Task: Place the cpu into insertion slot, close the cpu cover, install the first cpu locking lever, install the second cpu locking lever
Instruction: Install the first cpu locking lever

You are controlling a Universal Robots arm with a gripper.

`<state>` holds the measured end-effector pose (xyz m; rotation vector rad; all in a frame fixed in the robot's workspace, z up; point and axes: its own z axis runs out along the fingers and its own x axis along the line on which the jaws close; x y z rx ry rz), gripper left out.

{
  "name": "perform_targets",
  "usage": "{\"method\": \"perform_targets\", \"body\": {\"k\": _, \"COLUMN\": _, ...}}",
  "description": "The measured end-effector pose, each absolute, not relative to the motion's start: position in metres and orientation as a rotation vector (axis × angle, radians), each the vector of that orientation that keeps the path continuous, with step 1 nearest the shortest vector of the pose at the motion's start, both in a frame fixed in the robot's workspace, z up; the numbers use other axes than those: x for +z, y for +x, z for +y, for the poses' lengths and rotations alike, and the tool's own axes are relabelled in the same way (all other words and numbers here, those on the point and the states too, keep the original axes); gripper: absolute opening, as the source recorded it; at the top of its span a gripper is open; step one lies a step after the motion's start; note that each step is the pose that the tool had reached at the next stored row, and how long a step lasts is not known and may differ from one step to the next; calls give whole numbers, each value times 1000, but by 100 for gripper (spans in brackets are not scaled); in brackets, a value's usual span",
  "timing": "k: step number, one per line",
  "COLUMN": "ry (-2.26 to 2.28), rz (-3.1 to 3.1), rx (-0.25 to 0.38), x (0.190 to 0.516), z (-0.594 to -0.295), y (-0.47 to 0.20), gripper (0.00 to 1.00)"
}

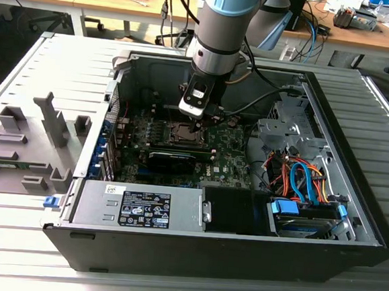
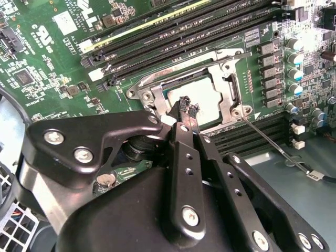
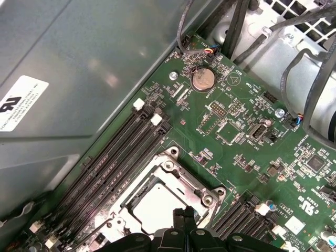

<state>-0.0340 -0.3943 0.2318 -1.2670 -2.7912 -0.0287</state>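
Gripper (image 2: 188, 107) poised just over the cpu (image 2: 207, 94)

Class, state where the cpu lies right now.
In the second wrist view, the cpu lies in the insertion slot, framed by the cpu cover, just past the gripper.

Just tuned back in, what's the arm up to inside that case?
The arm is down inside the open computer case, its pincer shut with the tips at the edge of the cpu cover. The cpu sits in the insertion slot and the cover lies down over it. One thin locking lever juts out loose from the socket's corner.
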Motion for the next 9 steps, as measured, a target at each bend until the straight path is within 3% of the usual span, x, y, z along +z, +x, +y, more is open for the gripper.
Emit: {"method": "perform_targets", "body": {"k": 9, "ry": -1250, "rz": -2799, "rx": -28, "x": 232, "z": -394, "y": -34, "gripper": 11}}
